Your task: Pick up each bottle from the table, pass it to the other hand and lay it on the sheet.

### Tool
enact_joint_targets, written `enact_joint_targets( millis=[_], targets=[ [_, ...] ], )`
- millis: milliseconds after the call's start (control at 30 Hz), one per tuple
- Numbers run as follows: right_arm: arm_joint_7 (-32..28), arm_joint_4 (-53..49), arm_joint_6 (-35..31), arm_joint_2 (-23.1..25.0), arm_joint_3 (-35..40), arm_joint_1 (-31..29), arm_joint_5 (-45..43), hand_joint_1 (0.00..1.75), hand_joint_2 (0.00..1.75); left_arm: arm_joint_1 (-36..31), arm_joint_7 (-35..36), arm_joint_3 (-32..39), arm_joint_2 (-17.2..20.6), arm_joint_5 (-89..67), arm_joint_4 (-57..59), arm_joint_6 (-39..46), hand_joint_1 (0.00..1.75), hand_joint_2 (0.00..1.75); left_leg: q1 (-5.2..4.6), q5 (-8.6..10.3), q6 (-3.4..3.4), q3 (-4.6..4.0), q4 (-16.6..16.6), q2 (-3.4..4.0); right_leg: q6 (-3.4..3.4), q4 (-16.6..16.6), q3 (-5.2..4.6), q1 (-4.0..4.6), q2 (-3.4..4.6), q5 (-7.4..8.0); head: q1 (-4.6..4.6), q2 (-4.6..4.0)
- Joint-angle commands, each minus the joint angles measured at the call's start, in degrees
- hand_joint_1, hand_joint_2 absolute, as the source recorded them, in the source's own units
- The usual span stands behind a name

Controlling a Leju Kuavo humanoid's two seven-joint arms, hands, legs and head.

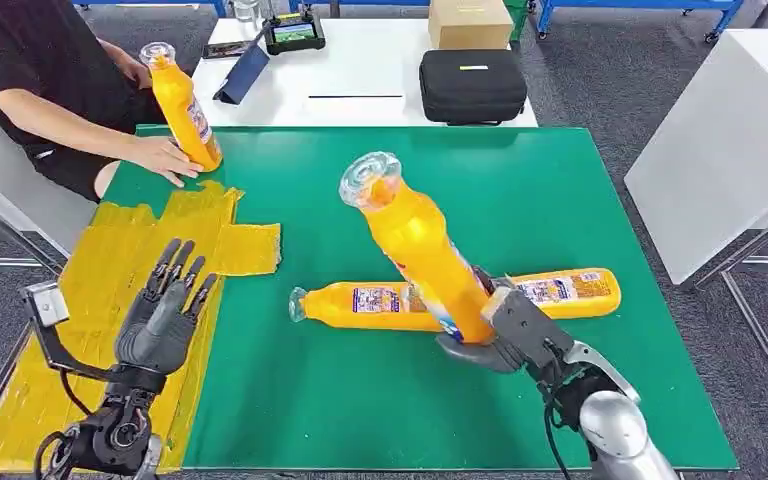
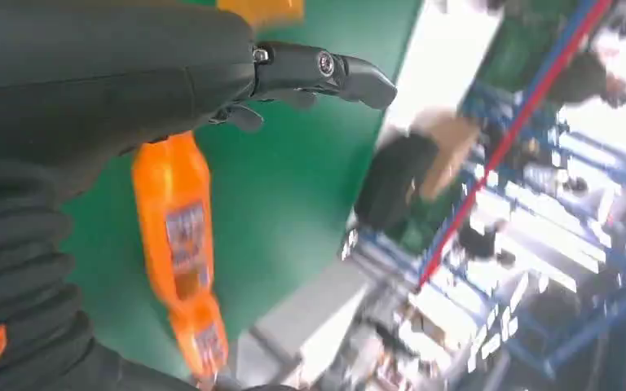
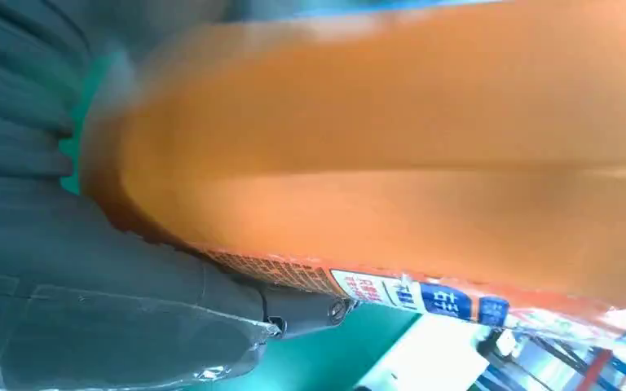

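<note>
Right wrist view is showing blurred orange bottle (image 3: 391, 155), cap cropped. Right hand (image 1: 500, 335) is gripping its base above green mat (image 1: 560, 190); left hand (image 1: 165, 310) is hovering splayed, empty, over yellow sheet (image 1: 110, 260).

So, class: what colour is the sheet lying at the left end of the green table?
Yellow. The sheet shows best in the head view.

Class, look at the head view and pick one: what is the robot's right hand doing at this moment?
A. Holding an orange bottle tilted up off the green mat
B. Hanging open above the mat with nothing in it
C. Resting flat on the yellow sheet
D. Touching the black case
A: the right robot hand grips the lower end of an orange bottle, whose cap end leans up above the green mat.
</note>
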Motion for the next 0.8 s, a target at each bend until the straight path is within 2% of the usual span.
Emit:
enact_joint_targets(
  millis=[33, 167, 333, 800],
  targets=[
    [1.87, 12.92, -3.71, 7.65, 7.0, -11.93, 4.48, 1.75, 1.75, -8.13, -0.29, -8.72, -3.68, -4.28, 2.41, 0.99, 0.0, 1.75, 0.08, -0.06, -0.24, 0.12, 0.0, 0.1, 0.0, -0.04, 0.12, 0.07, -0.01, -0.02, -0.02, 0.0],
    [3.3, 16.05, -4.23, 10.02, 11.32, -15.07, 6.57, 1.75, 1.75, -11.42, -0.54, -11.41, -6.21, -9.12, 2.8, 4.35, 0.0, 1.75, 0.04, -0.01, -0.13, -0.01, 0.01, 0.09, 0.01, 0.0, 0.0, 0.03, 0.02, 0.02, -0.02, 0.0],
    [4.38, 16.51, -4.57, 10.69, 15.19, -15.57, 9.33, 1.75, 1.75, -12.37, -0.29, -10.95, -7.46, -9.34, 2.7, 4.9, 0.0, 1.75, 0.11, -0.08, -0.26, 0.08, 0.04, 0.07, 0.01, 0.0, 0.11, 0.09, -0.04, -0.05, -0.04, 0.0],
    [4.82, 16.69, -4.68, 10.87, 16.25, -15.75, 10.4, 1.75, 1.75, -12.61, 0.15, -10.54, -7.98, -8.96, 2.79, 4.93, 0.0, 1.75, 0.06, -0.05, -0.2, -0.02, 0.01, 0.01, 0.01, 0.0, 0.01, 0.05, -0.08, -0.06, -0.02, 0.0]
  ],
)
